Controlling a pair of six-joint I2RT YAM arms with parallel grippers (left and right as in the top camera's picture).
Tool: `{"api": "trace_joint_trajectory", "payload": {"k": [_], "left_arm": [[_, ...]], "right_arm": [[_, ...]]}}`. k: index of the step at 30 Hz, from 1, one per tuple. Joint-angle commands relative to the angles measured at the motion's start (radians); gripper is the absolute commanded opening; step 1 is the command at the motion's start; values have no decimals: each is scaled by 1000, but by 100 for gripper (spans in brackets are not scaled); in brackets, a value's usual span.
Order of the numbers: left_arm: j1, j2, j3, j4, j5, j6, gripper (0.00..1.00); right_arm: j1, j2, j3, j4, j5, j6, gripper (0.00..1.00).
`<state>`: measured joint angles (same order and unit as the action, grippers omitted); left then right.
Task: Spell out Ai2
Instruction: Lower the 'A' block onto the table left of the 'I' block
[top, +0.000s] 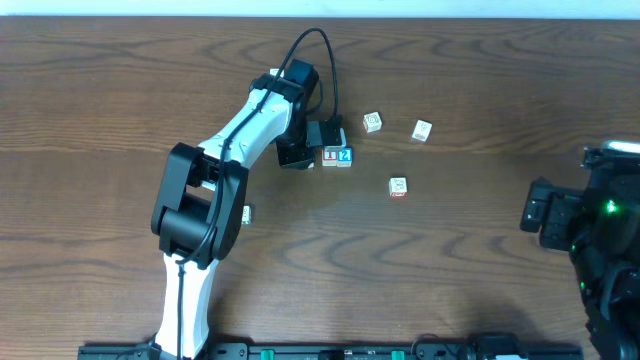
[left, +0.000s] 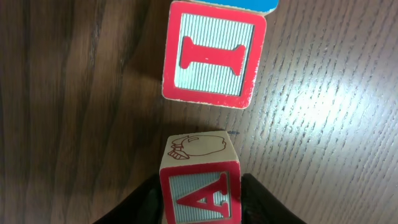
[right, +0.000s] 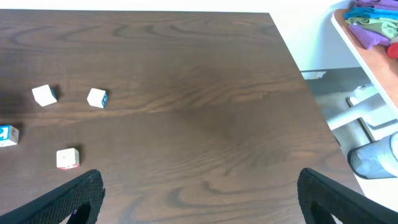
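Main risk: if you back the left gripper (left: 200, 202) out crooked, a finger drags the A cube (left: 199, 177) off line with the I cube (left: 213, 55).
Lesser risk: if you push closer, you shove I into the 2 cube (top: 346, 156).
Left jaws: flanking A; gripping or loose, can't tell.
Right gripper (right: 202, 205): spread wide, empty, well apart from the cubes.
Look: A is red-bordered with a striped face, just short of I; 2 is blue, seemingly touching I.
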<state>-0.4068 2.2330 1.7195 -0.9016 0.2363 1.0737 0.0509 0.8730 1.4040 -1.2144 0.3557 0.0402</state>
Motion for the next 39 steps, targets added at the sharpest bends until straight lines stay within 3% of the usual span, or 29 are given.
{"api": "trace_joint_trajectory", "payload": {"k": [1, 7, 31, 34, 39], "left_arm": [[3, 18, 10, -9, 0, -5, 44], [3, 18, 10, -11, -5, -5, 53], [23, 3, 11, -54, -38, -57, 53], [24, -1, 11, -63, -57, -58, 52], [37, -9, 11, -68, -61, -69, 41]], "right_arm": [[-13, 2, -5, 0, 14, -12, 99], [-13, 2, -5, 0, 14, -12, 99], [-13, 2, -5, -1, 14, -12, 99], [-13, 2, -5, 0, 14, -12, 99], [-13, 2, -5, 0, 14, -12, 99]]}}
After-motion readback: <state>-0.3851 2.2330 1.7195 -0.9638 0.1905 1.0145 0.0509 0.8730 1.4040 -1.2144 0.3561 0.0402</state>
